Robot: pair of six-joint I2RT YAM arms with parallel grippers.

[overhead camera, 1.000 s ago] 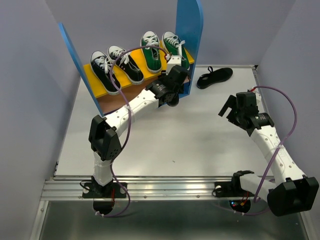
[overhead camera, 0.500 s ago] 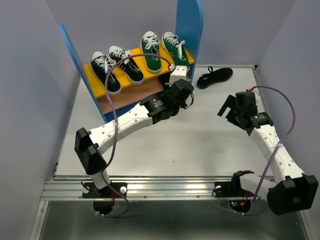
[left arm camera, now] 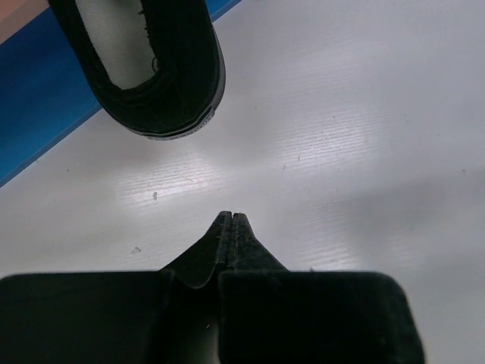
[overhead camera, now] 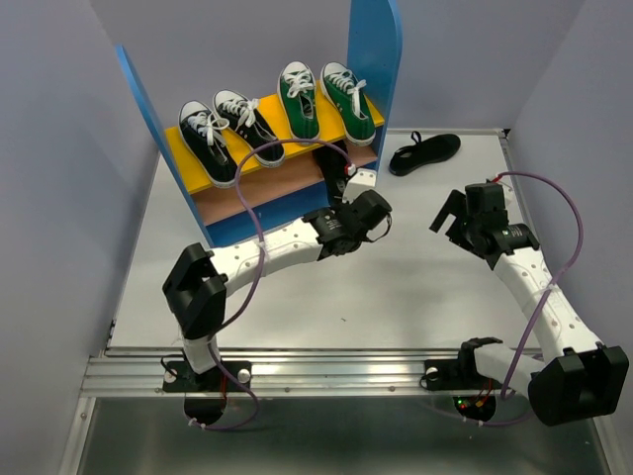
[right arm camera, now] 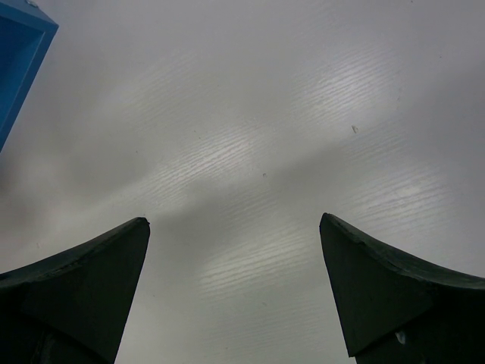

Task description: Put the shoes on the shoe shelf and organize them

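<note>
— From above, where do the shoes sit?

— Four stand side by side on the yellow-orange upper board (overhead camera: pixel 223 173) of the shoe shelf (overhead camera: pixel 381 59): two black sneakers (overhead camera: pixel 208 143) to the left and two green sneakers (overhead camera: pixel 299 99) to the right. An all-black shoe (overhead camera: pixel 425 151) lies on the table (overhead camera: pixel 396 287), just right of the shelf's right blue panel.

— And the arms in that view?

— The left gripper (overhead camera: pixel 348 176) is low in front of the pinkish-brown lower board (overhead camera: pixel 257 193), near its right end. Its jaws are hard to read from up there. The right gripper (overhead camera: pixel 450 213) hangs over the table, well right of the shelf, with its fingers spread and nothing in them.

— What does the left wrist camera add?

— The left fingers are pressed together tip to tip and grip nothing, with bare table under them. A little ahead lies a black shoe (left arm camera: pixel 148 68), its heel end toward the camera, against a blue edge of the shelf. It is clear of the fingertips. Whether it rests wholly on the lower board I cannot tell.

— And the right wrist camera?

— Both fingers stand wide apart with only table between them. A blue corner of the shelf shows at the upper left.
</note>
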